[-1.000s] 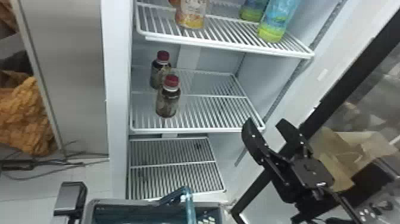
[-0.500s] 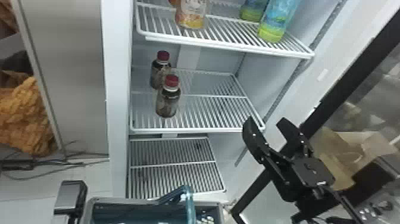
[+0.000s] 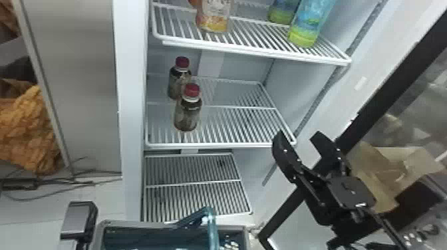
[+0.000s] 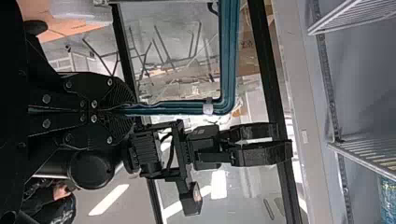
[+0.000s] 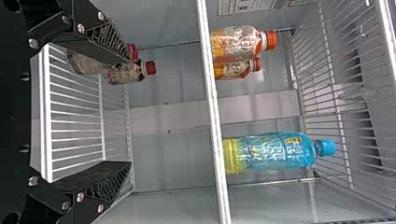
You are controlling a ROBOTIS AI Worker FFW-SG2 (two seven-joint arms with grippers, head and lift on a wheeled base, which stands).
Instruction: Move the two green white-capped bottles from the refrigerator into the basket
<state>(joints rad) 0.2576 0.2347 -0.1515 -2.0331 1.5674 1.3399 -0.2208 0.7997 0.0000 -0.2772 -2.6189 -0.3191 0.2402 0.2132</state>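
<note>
At the lower right of the head view, the right pincer (image 3: 298, 135) points up toward the fridge with its two black fingers spread apart – just in front of the middle shelf's (image 3: 216, 145) right corner as seen there. Behind it run the door's dark frame (image 3: 286, 212) and, at the right, some crumpled brown paper (image 3: 392, 169). Up and to its left, two dark bottles (image 3: 188, 114) with red caps stand upright near the left side of the middle shelf, one partly in front of the other.

In the upper part, on the top shelf (image 3: 252, 52), are the two green bottles (image 3: 307, 25), blue above and yellow-green at the base. They stand toward the right side, the nearer one close to the shelf's front; its cap (image 5: 325, 148) looks blue in the right wrist view. Two orange-labelled bottles (image 3: 214, 16) with orange-red caps are on the same shelf, farther left.

At the bottom edge sits the basket (image 3: 109, 224), grey-rimmed, its blue-green handle (image 3: 213, 229) raised below the bottom shelf (image 3: 199, 184). In the left wrist view, the left pincer (image 4: 123, 111) is clamped on that handle. Bunched orange cloth (image 3: 30, 129) fills the left edge – dark cables (image 3: 93, 172) lie on the floor beneath.
</note>
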